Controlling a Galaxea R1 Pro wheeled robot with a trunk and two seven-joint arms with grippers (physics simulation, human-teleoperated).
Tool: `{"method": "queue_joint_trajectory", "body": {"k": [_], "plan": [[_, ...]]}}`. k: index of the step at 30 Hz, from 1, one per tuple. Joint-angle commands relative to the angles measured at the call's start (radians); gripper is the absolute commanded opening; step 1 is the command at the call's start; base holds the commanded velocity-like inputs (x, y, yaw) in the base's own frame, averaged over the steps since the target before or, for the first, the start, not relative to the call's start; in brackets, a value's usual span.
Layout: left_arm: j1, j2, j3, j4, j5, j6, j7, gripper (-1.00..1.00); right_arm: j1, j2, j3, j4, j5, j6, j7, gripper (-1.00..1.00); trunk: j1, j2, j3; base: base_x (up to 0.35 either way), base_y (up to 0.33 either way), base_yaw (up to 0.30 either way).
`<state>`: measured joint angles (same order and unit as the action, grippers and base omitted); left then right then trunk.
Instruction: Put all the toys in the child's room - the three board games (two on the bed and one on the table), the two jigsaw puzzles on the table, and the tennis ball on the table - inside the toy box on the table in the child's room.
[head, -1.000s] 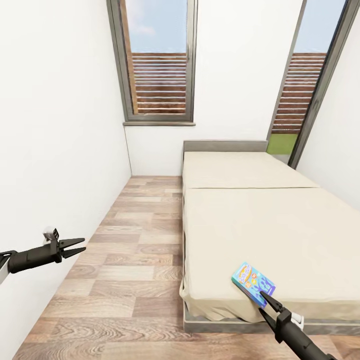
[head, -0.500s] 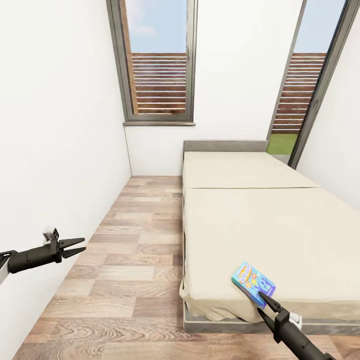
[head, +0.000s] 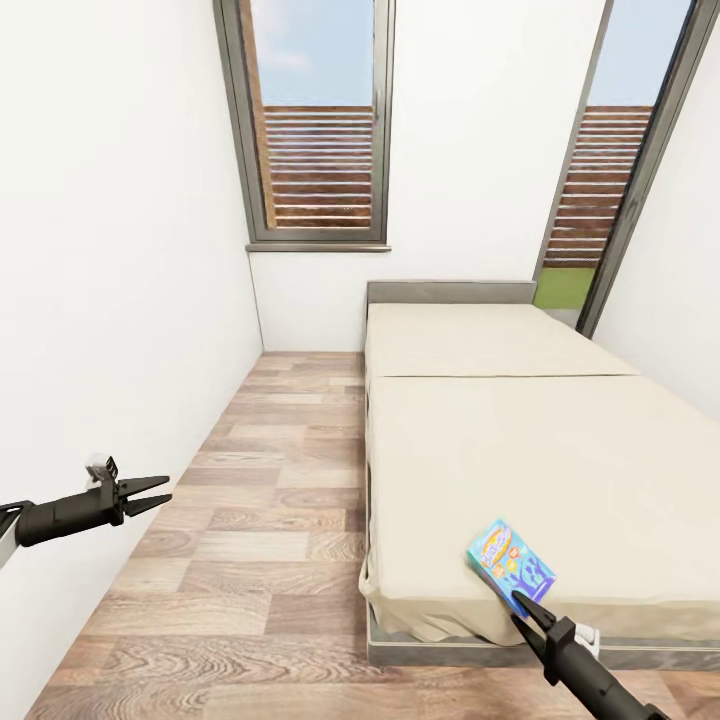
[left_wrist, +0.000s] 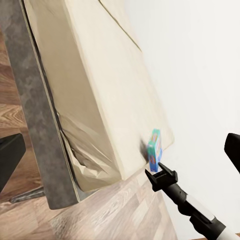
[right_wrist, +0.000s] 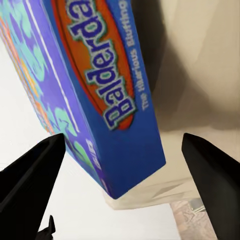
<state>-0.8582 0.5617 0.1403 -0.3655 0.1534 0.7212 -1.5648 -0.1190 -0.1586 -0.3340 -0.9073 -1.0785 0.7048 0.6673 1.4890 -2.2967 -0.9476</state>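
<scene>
White-walled room, wood-plank floor (head: 270, 520), two tall windows (head: 318, 125) showing a slatted fence outside. Bed (head: 520, 440) along the right side: beige mattress, grey frame, grey headboard against the far wall; near corner of the sheet sags over the frame.

Small blue board game (head: 511, 565) lying on the mattress at the bed's near edge, close to the near left corner, tilted slightly with one corner raised. Right wrist view reads "Balderdash"-style lettering on its blue lid (right_wrist: 95, 95); box corner sits between the two fingers, neither pad visibly pressed on it.

Right gripper (head: 528, 608) low at the right of the head view, reaching up from below the bed edge, tips right at the game's near corner. Jaws spread apart, box corner in the gap; not clamped as far as visible. Left wrist view shows the same from the side: right gripper (left_wrist: 159, 174) just under the upright-looking edge of the game (left_wrist: 155, 151), touching or very nearly so — cannot tell which.

Left gripper (head: 150, 492) out over the floor at the left, near the white wall, well apart from bed and game. Fingers parted, holding nothing.
</scene>
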Motion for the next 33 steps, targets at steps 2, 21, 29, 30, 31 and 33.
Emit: {"method": "queue_joint_trajectory", "body": {"k": [2,21,29,30,31,33], "plan": [[-0.001,0.000,0.001,0.000,-0.002,0.011,-0.004,1.00,-0.042,0.001,-0.002,0.001,-0.008,0.002,0.001,-1.00,0.000,0.000,-0.001,0.000,0.000,0.000],[-0.001,0.000,0.001,0.000,-0.002,0.009,-0.004,1.00,-0.042,0.001,-0.002,0.001,-0.008,0.002,0.001,-1.00,0.000,0.000,-0.001,0.000,0.000,0.000],[-0.001,0.000,0.001,0.000,-0.002,0.010,-0.004,1.00,-0.042,0.001,-0.002,0.001,-0.008,0.003,0.001,-1.00,-0.019,0.035,0.015,0.000,0.000,0.000],[-0.001,0.000,0.001,0.000,-0.002,0.011,-0.004,1.00,-0.042,0.001,-0.002,0.001,-0.008,0.003,0.001,-1.00,-0.019,0.035,0.015,0.000,0.000,0.000],[-0.001,0.000,0.001,0.000,-0.002,0.011,-0.004,1.00,-0.042,0.001,-0.002,0.001,-0.008,0.003,0.001,-1.00,-0.023,0.042,0.018,0.000,0.000,0.000],[-0.001,0.000,0.001,0.000,-0.002,0.011,-0.004,1.00,-0.042,0.001,-0.002,0.001,-0.008,0.004,0.001,-1.00,-0.031,0.056,0.024,0.000,0.000,0.000]]}}
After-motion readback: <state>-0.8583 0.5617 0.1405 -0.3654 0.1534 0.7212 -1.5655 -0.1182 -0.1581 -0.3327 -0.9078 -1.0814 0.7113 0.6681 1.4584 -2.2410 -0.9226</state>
